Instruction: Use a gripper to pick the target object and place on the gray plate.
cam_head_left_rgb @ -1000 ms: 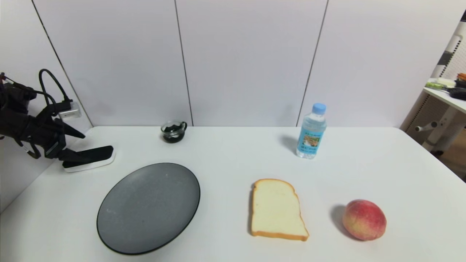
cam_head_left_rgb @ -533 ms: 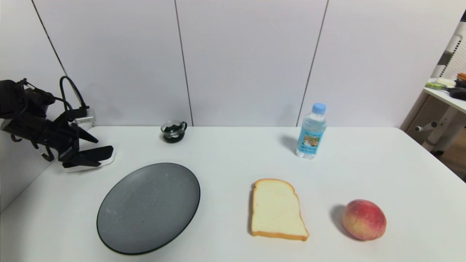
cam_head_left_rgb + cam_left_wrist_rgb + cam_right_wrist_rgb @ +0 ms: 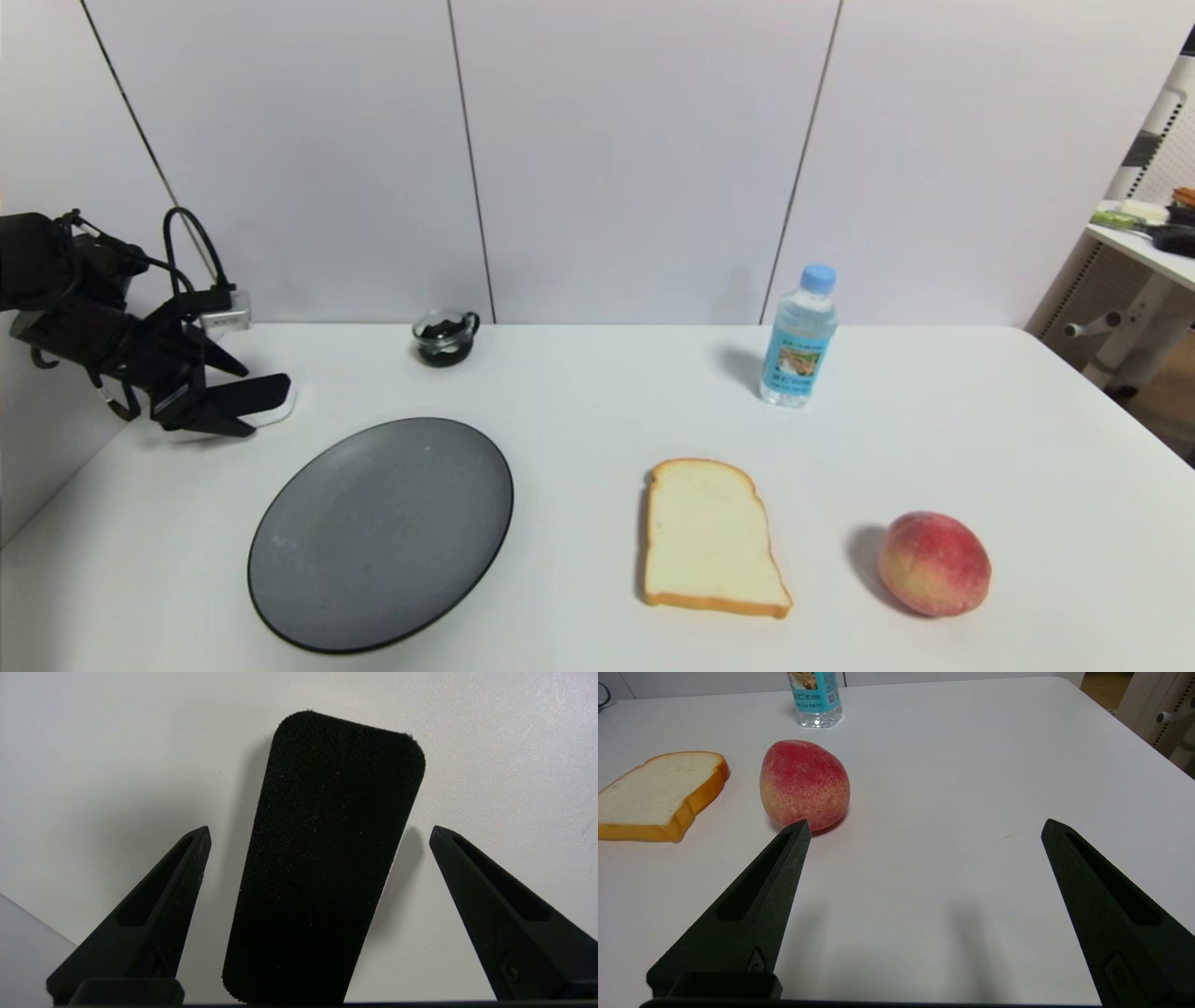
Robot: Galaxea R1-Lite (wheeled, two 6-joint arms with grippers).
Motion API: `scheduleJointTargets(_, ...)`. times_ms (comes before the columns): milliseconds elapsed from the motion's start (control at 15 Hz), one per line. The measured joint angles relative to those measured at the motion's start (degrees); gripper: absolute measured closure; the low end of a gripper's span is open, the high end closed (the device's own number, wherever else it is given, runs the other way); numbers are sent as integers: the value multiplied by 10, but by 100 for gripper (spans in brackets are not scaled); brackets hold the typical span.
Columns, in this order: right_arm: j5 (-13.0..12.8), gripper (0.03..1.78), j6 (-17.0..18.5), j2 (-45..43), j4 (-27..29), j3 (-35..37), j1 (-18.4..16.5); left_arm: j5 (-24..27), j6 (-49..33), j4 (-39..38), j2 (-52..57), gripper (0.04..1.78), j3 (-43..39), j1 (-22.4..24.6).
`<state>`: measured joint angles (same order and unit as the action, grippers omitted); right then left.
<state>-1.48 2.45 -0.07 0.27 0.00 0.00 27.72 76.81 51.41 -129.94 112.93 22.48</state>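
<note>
My left gripper (image 3: 229, 397) hovers over the eraser-like block (image 3: 257, 392) at the table's (image 3: 597, 392) far left corner, fingers spread wide, one on each long side, so a squeeze would catch its narrow width. The block lies flat and ungripped, just behind the gray plate (image 3: 381, 532), so the carry looks short. My left wrist view shows what my head view hides: clear table between each fingertip (image 3: 198, 842) and the block's black top (image 3: 327, 858). My right gripper (image 3: 924, 828) idles open near the peach (image 3: 804, 784), out of my head view.
</note>
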Motion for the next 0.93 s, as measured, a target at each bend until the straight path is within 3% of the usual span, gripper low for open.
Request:
scheduleJointTargets(400,0,10,0,0,0,0,0,1,-3,0,-14,13,0,0)
scheduleJointTargets(733,0,10,0,0,0,0,0,1,-5,-1,-19,77,0,0)
scheduleJointTargets(933,0,10,0,0,0,0,0,0,-5,-1,-19,81,0,0)
